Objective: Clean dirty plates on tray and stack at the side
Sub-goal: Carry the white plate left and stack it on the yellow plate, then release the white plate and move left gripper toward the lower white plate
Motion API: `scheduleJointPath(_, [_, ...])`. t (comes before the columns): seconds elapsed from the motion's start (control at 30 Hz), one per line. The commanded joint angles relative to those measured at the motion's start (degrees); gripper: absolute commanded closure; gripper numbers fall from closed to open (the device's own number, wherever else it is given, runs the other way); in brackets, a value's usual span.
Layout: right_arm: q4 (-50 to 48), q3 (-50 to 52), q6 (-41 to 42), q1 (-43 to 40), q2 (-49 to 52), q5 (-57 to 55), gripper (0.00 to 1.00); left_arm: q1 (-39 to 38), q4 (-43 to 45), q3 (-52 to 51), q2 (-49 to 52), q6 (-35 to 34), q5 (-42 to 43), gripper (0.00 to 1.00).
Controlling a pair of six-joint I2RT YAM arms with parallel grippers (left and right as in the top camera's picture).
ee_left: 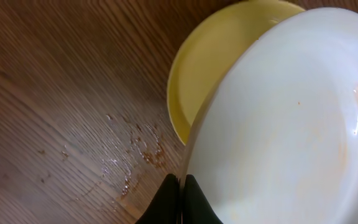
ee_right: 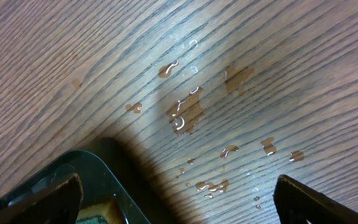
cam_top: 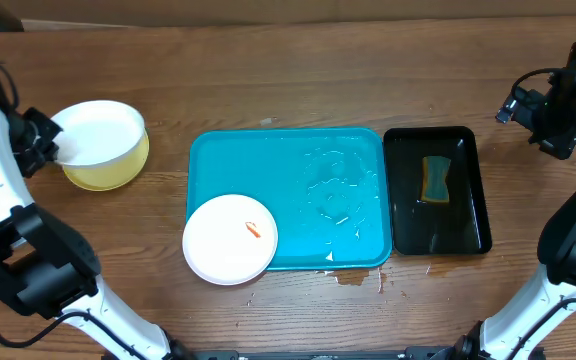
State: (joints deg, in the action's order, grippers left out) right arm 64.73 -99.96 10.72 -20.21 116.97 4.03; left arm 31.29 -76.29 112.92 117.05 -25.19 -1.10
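Note:
At the far left my left gripper (cam_top: 46,143) is shut on the rim of a white plate (cam_top: 98,132), which it holds tilted over a yellow plate on the table. In the left wrist view the black fingers (ee_left: 194,202) pinch the white plate (ee_left: 291,124), which shows faint orange smears, above the yellow plate (ee_left: 213,68). A second white plate (cam_top: 230,238) with an orange-red smear sits on the front left corner of the turquoise tray (cam_top: 318,170). My right gripper (cam_top: 548,125) hangs open at the far right, with nothing between its fingers (ee_right: 316,199).
A black tray (cam_top: 463,200) with a sponge (cam_top: 435,178) lies right of the turquoise tray; its corner (ee_right: 107,171) shows under the right gripper. Water drops (ee_right: 185,115) lie on the wood there, and a small puddle (cam_top: 353,277) sits at the tray's front edge.

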Motion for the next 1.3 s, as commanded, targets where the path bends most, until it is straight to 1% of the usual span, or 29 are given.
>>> scheduleJointPath(0.0, [-0.2,-0.92,0.35,-0.07,-0.55,-0.35,0.0,0.79,1.16,-0.24,-0.9,-0.79,0.04,0.96])
scheduleJointPath(0.2, [-0.2,-0.92,0.35,-0.07,-0.57,-0.35,0.0,0.52,2.01,-0.28,-0.9,-0.79,0.04,0.95])
scheduleJointPath(0.23, [-0.2,-0.92,0.35,-0.07,-0.57,-0.35,0.0,0.52,2.25,-0.28,-0.87,-0.79,0.02,0.89])
scheduleJointPath(0.27, [-0.2,-0.92,0.35,-0.07,-0.57,-0.35,0.0,0.52,2.54,-0.28,-0.87,-0.79,0.04,0.77])
scheduleJointPath(0.3, [-0.2,-0.92,0.35,-0.07,-0.57,-0.35,0.0,0.52,2.67,-0.28,-0.87,-0.79,0.07,0.44])
scheduleJointPath(0.33, [-0.2,-0.92,0.35,-0.07,-0.55,-0.35,0.0,0.52,2.67,-0.28,-0.87,-0.76,0.07,0.26])
scheduleJointPath(0.37, [-0.2,-0.92,0.35,-0.07,-0.57,-0.35,0.0,0.44,2.56,-0.28,-0.87,-0.72,0.07,0.1])
scheduleJointPath(0.4, [-0.2,-0.92,0.35,-0.07,-0.55,-0.35,0.0,0.39,2.34,-0.28,-0.87,-0.52,0.07,0.07])
scheduleJointPath(0.5, [-0.2,-0.92,0.35,-0.07,-0.57,-0.35,0.0,0.02,0.7,-0.28,-0.87,-0.52,0.61,0.06])
scheduleJointPath(0.6, [-0.2,-0.92,0.35,-0.07,-0.55,-0.35,0.0,-1.14,-2.56,-0.31,-0.87,-0.44,4.44,0.05])
scheduleJointPath(0.8, [-0.2,-0.92,0.35,-0.07,-0.57,-0.35,0.0,-6.19,-9.07,-1.2,-0.85,3.45,5.62,0.06])
scheduleJointPath(0.93, [-0.2,-0.92,0.35,-0.07,-0.57,-0.35,0.0,-11.3,-9.35,-4.7,-0.85,5.79,5.6,0.06])
scheduleJointPath(1.03, [-0.2,-0.92,0.35,-0.07,-0.57,-0.35,0.0,-15.21,-8.7,-9.16,-0.85,5.97,4.9,0.07])
scheduleJointPath(1.13, [-0.2,-0.92,0.35,-0.07,-0.57,-0.35,0.0,-19.15,-6.97,-14.73,-0.85,5.86,2.16,0.01])
scheduleJointPath(1.17, [-0.2,-0.92,0.35,-0.07,-0.55,-0.35,0.0,-20.44,-6.56,-16.76,-0.85,5.88,2.03,0.01])
scheduleJointPath(1.23, [-0.2,-0.92,0.35,-0.07,-0.57,-0.35,0.0,-22.38,-6.54,-19.71,-0.85,5.95,2.89,0.11])
scheduleJointPath(1.27, [-0.2,-0.92,0.35,-0.07,-0.55,-0.35,0.0,-23.5,-7.17,-21.14,-0.9,6.51,3.72,0.13])
